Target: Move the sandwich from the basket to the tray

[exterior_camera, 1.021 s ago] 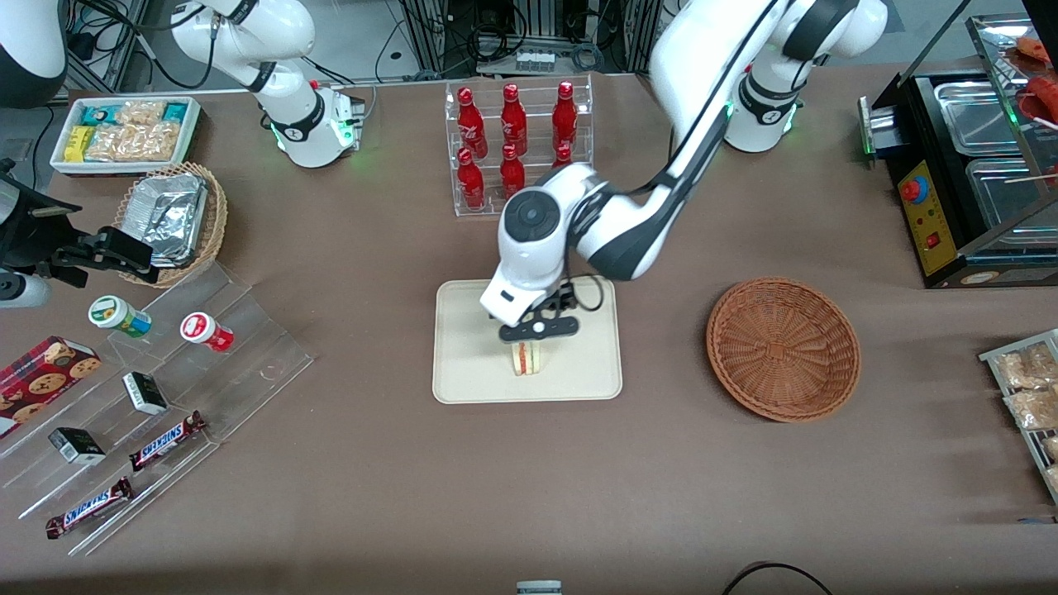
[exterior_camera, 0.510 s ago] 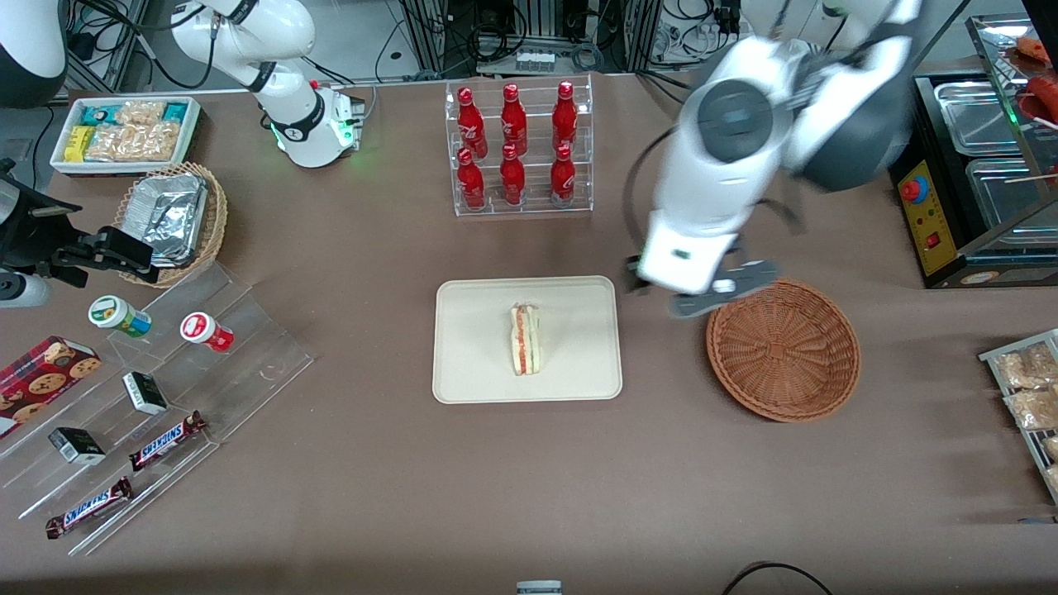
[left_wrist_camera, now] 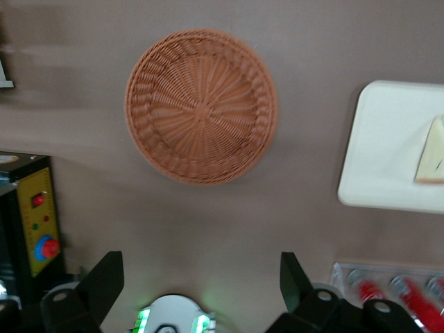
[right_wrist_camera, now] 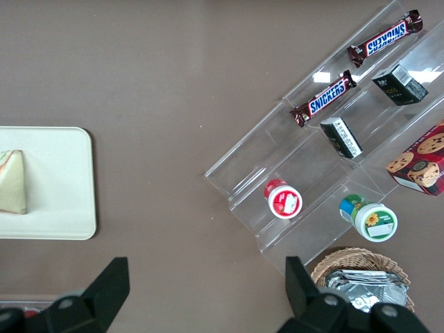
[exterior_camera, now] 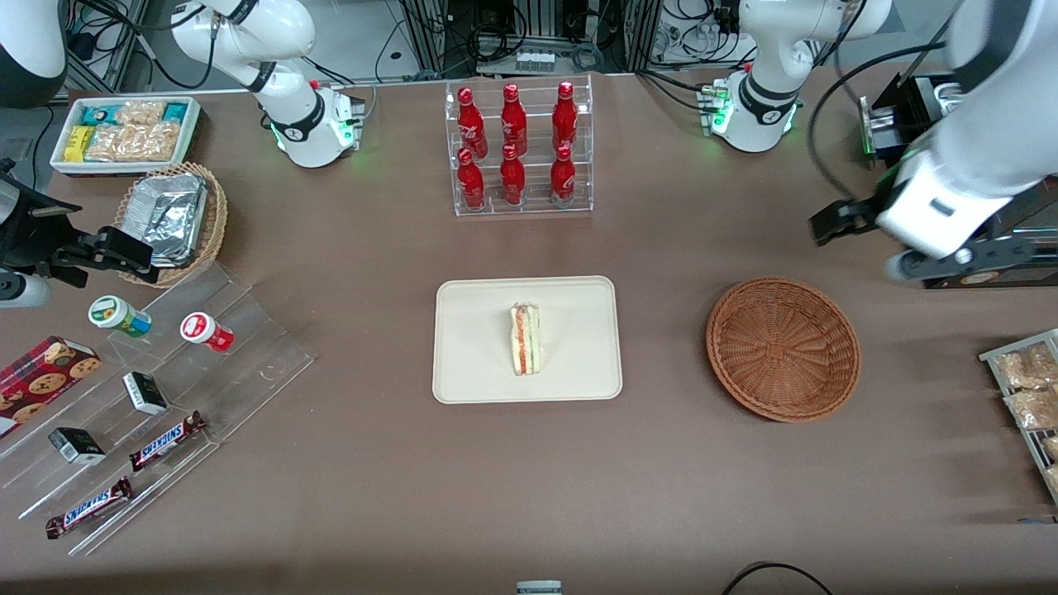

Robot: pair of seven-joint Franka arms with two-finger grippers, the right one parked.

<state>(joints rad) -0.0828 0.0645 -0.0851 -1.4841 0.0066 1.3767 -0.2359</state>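
Observation:
The sandwich (exterior_camera: pixel 526 339), a pale wedge with red and green filling, lies on the cream-white tray (exterior_camera: pixel 471 364) at the table's middle. The reddish-brown wicker basket (exterior_camera: pixel 783 349) stands empty beside the tray, toward the working arm's end. My left gripper (exterior_camera: pixel 913 240) is raised high above the table, farther from the front camera than the basket and well away from the tray. In the left wrist view the gripper (left_wrist_camera: pixel 198 281) is open and empty, with the basket (left_wrist_camera: pixel 201 104), the tray (left_wrist_camera: pixel 385 152) and a corner of the sandwich (left_wrist_camera: pixel 431 156) far below.
A clear rack of red bottles (exterior_camera: pixel 517 149) stands farther back than the tray. A black appliance (exterior_camera: pixel 975 165) and a snack rack (exterior_camera: pixel 1029 397) are at the working arm's end. A foil-container basket (exterior_camera: pixel 173 219), a white snack bin (exterior_camera: pixel 124 132) and acrylic steps (exterior_camera: pixel 165 388) are at the parked arm's end.
The gripper was down over the sandwich on the tray. It rose and swung away past the basket toward the working arm's end. The sandwich stays on the tray.

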